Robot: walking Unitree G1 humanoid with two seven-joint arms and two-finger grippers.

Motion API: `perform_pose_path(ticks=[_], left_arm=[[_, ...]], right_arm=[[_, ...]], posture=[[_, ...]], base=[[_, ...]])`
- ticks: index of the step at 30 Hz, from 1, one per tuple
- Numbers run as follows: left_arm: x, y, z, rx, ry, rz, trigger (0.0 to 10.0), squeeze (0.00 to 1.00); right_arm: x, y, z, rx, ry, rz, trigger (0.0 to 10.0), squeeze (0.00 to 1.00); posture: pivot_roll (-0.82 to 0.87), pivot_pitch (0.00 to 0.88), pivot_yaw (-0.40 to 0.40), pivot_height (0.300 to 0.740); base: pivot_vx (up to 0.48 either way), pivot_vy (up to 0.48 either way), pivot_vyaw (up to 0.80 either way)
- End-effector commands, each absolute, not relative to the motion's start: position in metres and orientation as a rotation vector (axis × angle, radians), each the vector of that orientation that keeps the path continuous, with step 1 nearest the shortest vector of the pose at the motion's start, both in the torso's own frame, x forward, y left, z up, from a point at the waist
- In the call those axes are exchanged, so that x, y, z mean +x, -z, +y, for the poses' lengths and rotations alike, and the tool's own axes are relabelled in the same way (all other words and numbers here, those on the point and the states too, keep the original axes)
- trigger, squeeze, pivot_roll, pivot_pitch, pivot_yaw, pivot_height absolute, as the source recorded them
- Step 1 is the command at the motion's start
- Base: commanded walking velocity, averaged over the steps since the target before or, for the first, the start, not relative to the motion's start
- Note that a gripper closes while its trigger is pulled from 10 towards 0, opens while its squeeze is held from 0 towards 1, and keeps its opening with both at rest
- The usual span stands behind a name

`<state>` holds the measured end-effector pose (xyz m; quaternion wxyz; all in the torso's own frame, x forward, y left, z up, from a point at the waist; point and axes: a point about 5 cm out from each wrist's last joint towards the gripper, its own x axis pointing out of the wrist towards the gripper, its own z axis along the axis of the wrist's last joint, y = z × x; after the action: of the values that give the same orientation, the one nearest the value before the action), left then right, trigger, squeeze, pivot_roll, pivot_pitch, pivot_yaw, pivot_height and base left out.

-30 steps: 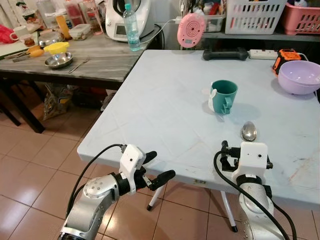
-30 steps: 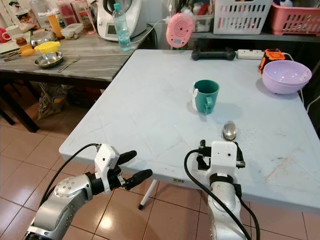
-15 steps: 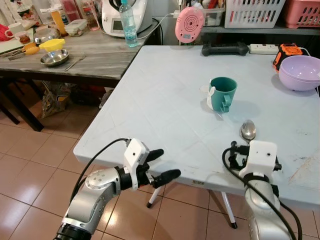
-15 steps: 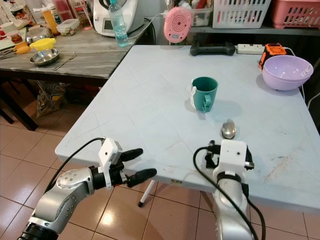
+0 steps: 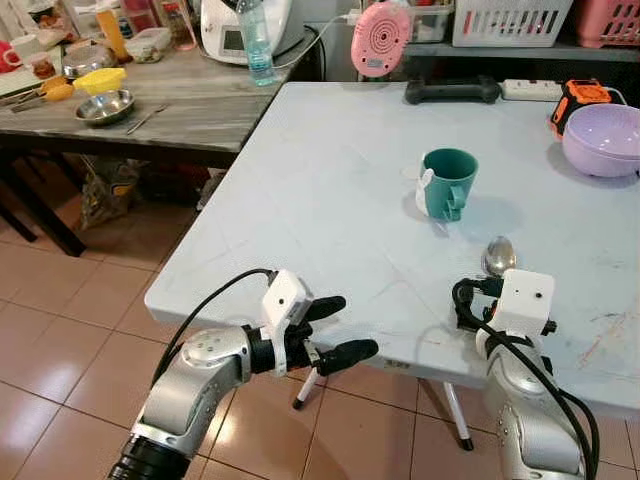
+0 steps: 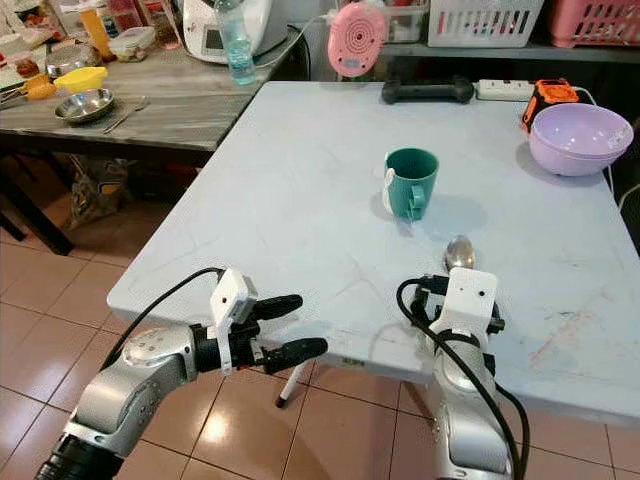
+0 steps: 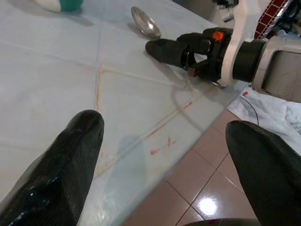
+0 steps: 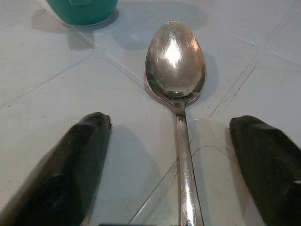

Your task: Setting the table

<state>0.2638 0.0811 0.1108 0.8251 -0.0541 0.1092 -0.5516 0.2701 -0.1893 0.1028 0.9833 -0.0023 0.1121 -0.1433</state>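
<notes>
A pale blue counter (image 5: pixel 330 200) holds a green mug (image 5: pixel 447 183) near its middle. A metal spoon (image 8: pixel 177 80) lies closer to the robot, bowl toward the mug. The right gripper (image 8: pixel 176 141) rests at the counter's near edge, fingers spread either side of the spoon's handle without touching it. The left gripper (image 5: pixel 336 330) hovers at the near edge, fingers apart, grasping nothing. A lilac bowl (image 5: pixel 605 138) sits far right.

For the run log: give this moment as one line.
right gripper: open, astride spoon handle on table | left gripper: open, at table edge | green mug: beyond spoon
</notes>
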Motion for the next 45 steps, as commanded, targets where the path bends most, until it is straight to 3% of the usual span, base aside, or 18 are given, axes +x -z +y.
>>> perform_pose_path(ticks=[1, 22, 45], left_arm=[[0.265, -0.114, 0.081, -0.102, 1.169, 0.225, 10.0, 0.0], [0.262, -0.114, 0.082, -0.094, 1.179, 0.243, 10.0, 0.0], [0.26, -0.111, 0.082, -0.099, 1.192, 0.266, 10.0, 0.0]], right_arm=[[0.265, -0.083, -0.185, 0.018, 0.265, 0.325, 0.0, 0.0], [0.239, -0.063, -0.177, 0.065, 0.253, 0.507, 0.0, 0.0], [0.231, -0.057, -0.178, 0.103, 0.279, 0.56, 0.0, 0.0]], posture=[[-0.15, 0.091, 0.099, 0.74], [-0.16, 0.081, 0.099, 0.74], [-0.15, 0.085, 0.101, 0.74]], base=[[0.0, 0.0, 0.0], [0.0, 0.0, 0.0], [0.0, 0.0, 0.0]])
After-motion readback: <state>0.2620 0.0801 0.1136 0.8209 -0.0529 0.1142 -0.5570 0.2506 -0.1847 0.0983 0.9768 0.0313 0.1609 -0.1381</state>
